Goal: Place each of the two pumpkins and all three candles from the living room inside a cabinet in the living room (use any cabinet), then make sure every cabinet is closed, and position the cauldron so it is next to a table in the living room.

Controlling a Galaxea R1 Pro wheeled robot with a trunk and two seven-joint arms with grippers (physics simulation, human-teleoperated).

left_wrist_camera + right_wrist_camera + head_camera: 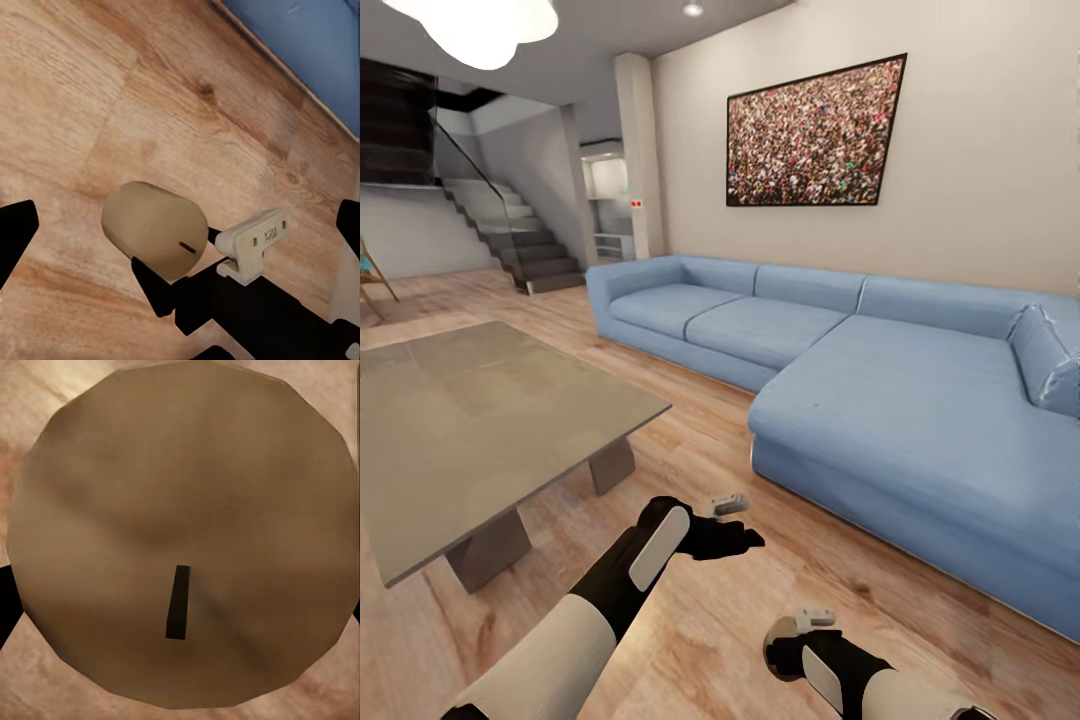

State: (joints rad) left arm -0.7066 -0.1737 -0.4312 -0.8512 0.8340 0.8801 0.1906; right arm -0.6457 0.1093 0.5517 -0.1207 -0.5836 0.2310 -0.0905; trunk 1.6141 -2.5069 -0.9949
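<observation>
We see one candle (180, 532) clamped in the right gripper (788, 650), whose dark fingertips press its two sides. It is a stubby, faceted cylinder, dull tan-brown, with a paler flat top and a short dark wick mark. Its axis runs along the gripper's fingers, with the wick end facing back toward the wrist. It hangs over the wood floor (90, 90), near the front edge of the blue sofa (920, 420). The left gripper (745, 540) is spread wide, holding nothing.
</observation>
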